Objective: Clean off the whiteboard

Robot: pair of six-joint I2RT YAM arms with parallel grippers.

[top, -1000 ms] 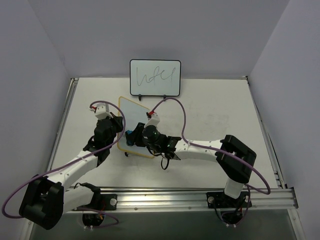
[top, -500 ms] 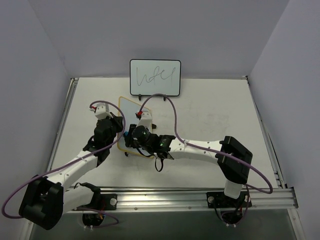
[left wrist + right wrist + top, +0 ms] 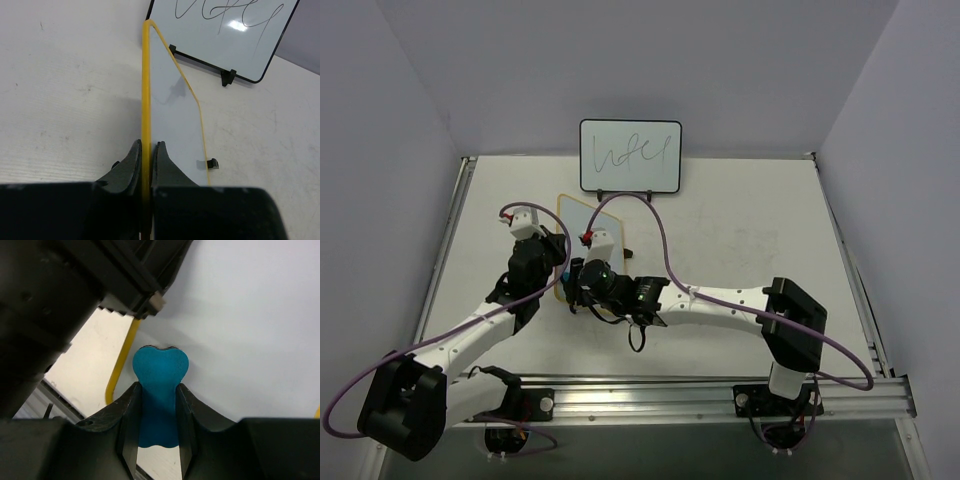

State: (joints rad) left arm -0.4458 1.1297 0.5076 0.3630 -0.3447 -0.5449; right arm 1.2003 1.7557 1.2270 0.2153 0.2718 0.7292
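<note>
Left hand (image 3: 146, 150) pinches the whiteboard (image 3: 172, 115) edge, right hand (image 3: 156, 390) grips a blue eraser (image 3: 160, 371) against it; pale surface (image 3: 750, 220), lilac walls (image 3: 740, 60).

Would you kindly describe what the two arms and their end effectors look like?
Both the left arm and right arm have white links and bulky black joint housings. A purple cable loops along each, ending at a red connector. The left end effector and right end effector have matte black, tapering fingers.

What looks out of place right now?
Nothing spilled or damaged. The whiteboard sits skewed to the table edges, but the left gripper pinches its yellow frame and the right gripper holds the blue eraser on it.
</note>
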